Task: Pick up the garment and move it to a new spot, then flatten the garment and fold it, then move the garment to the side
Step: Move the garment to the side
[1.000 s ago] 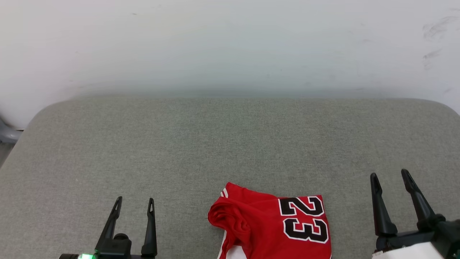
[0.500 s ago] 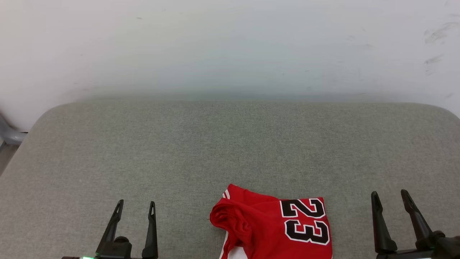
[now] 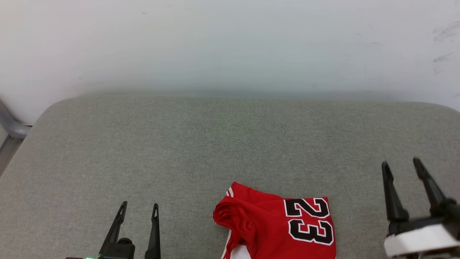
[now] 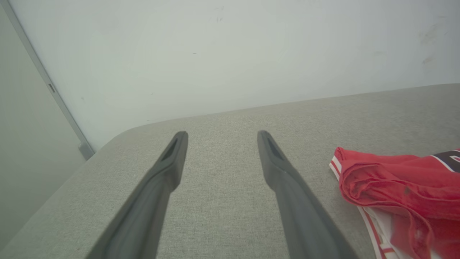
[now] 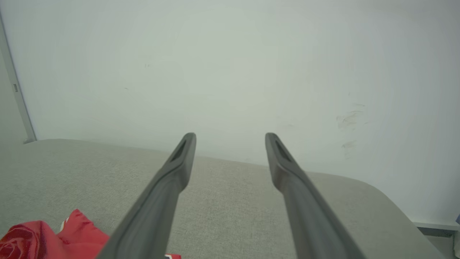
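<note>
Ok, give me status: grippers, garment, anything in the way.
Left gripper open, empty, left of garment. Right gripper open, empty, off its right side. Garment bunched on gray cushion, 23 face up, untouched. No obstruction seen.

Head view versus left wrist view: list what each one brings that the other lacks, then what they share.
Head view brings: the right gripper, open, at the lower right, and the whole black 23 on the red jersey. Left wrist view brings: the long run of a gray strip up the wall, and the jersey's rolled edge close up. Shared: the left gripper, open and holding nothing, the jersey lying crumpled on the gray fabric surface, and the white wall.
</note>
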Available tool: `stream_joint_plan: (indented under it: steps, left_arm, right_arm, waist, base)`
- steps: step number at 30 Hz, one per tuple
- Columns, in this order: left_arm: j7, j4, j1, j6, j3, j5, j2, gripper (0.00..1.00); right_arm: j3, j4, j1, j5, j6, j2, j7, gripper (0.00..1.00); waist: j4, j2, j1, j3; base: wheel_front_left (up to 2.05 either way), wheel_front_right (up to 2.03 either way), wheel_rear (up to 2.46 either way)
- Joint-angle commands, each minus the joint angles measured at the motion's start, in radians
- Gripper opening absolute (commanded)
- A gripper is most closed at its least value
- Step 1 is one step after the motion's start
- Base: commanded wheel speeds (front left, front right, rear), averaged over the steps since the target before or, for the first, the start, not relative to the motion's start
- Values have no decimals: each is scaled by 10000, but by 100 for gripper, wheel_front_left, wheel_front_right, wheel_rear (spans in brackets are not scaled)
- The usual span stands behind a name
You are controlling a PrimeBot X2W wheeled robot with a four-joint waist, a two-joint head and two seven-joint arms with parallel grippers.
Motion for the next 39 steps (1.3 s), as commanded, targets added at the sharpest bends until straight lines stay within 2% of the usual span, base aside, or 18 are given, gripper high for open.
stream_joint_plan:
  steps: [1, 5, 12, 17, 21, 24, 29, 39]
  left_arm:
    - [-46, 1, -84, 1, -15, 34, 21, 100]
    - [-46, 29, -121, -31, -59, 22, 2, 100]
    - [-46, 108, -239, -55, -84, -20, -7, 100]
    - [-46, 149, -321, -57, -108, -27, -42, 100]
    - [-46, 160, -386, -66, -114, -34, -79, 100]
    - [-46, 156, -475, -65, -124, -33, -103, 100]
    - [-46, 130, -663, -73, -150, -7, -157, 100]
    - [-46, 105, -1156, -121, -201, 6, -256, 100]
  right_arm:
    - [90, 12, -429, 76, -9, -259, 175, 100]
    - [798, 183, -1523, 624, -9, -1176, 1575, 100]
    - [2792, 444, -2922, 2489, -11, -2790, 5282, 100]
    - [4065, 562, -3329, 4044, -11, -3799, 7804, 100]
    - [4686, 723, -3297, 5285, -11, -4264, 9477, 100]
    - [4960, 825, -3282, 5678, -11, -4497, 10068, 100]
    - [5424, 1208, -3289, 6192, -9, -4538, 10639, 100]
    - [6238, 2886, -3510, 6135, -9, -3829, 10221, 100]
  waist:
    - [34, 0, 0, 52]
    - [108, 0, 0, 175]
    - [237, 0, 0, 324]
    - [338, 0, 0, 435]
    - [437, 0, 0, 560]
    - [498, 0, 0, 648]
    - [676, 0, 0, 948]
    - [1046, 0, 0, 1720]
  base:
    - [0, 0, 0]
    - [0, 0, 0]
    - [0, 0, 0]
    - [0, 0, 0]
    - [0, 0, 0]
    - [0, 0, 0]
    - [0, 0, 0]
    - [0, 0, 0]
